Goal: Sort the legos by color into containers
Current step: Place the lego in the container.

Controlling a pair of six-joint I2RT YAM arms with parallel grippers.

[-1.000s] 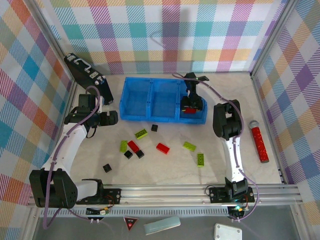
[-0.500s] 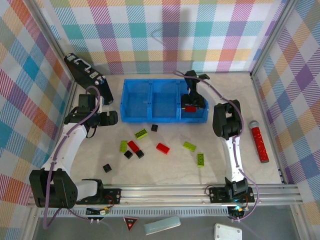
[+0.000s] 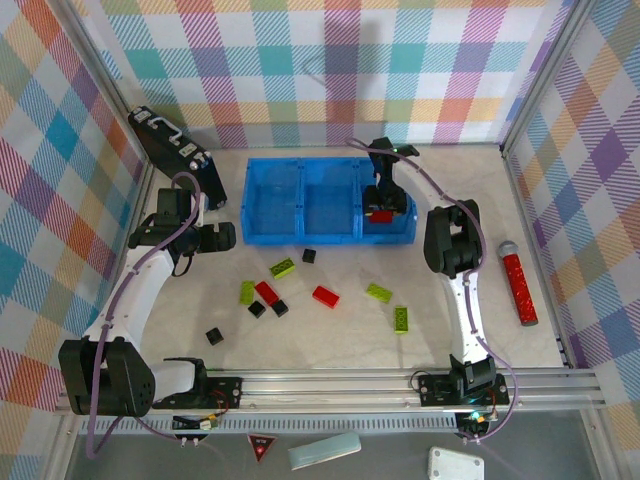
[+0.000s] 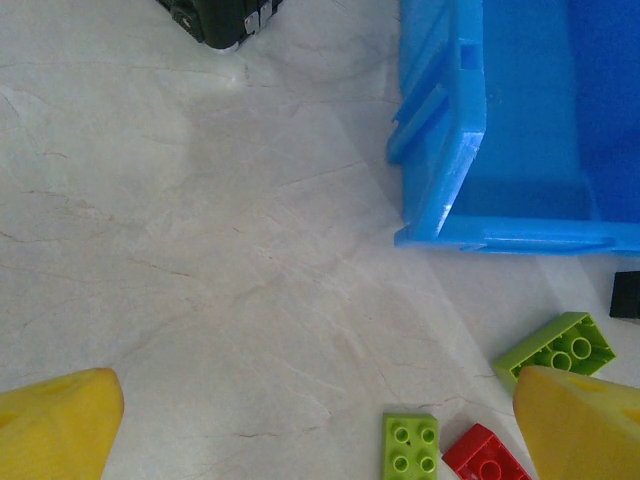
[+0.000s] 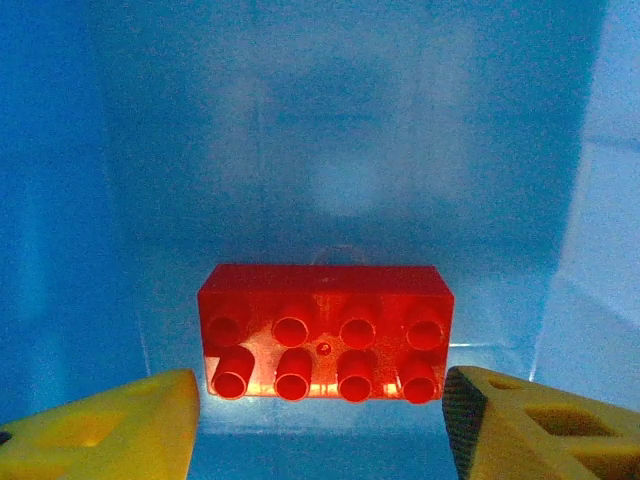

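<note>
Right gripper (image 3: 381, 203) hangs over the right compartment (image 3: 398, 232) of the tray (image 3: 300, 238), its jaws apart, gripping a red brick by its ends. In the right wrist view the red brick (image 5: 325, 332) lies studs-up on the blue floor between the yellow fingertips (image 5: 110, 425), which hold it at both ends. From above, the same brick shows as a red patch just under the gripper. The middle compartment (image 3: 330, 200) and left compartment (image 3: 270, 200) show bare blue floor. The other legos lie loose on the bench (image 3: 330, 350) in front of the tray: a black cube (image 3: 309, 256) closest to its front wall, a green brick (image 3: 282, 267) just beside that, and a second green brick (image 3: 247, 292) touching or nearly touching a red one (image 3: 266, 292). Two black cubes (image 3: 268, 309) sit just below that pair, another red brick (image 3: 325, 296) lies mid-bench, two green bricks (image 3: 379, 292) (image 3: 401, 319) lie to the right, and a lone black cube (image 3: 214, 336) lies nearer the arms. Left gripper (image 3: 222, 236) hovers above the bench near the tray's left front corner, jaws wide apart and empty. A black case (image 3: 170, 148) leans at the far left, and a red cylinder (image 3: 519, 285) lies well apart at the far right.
</note>
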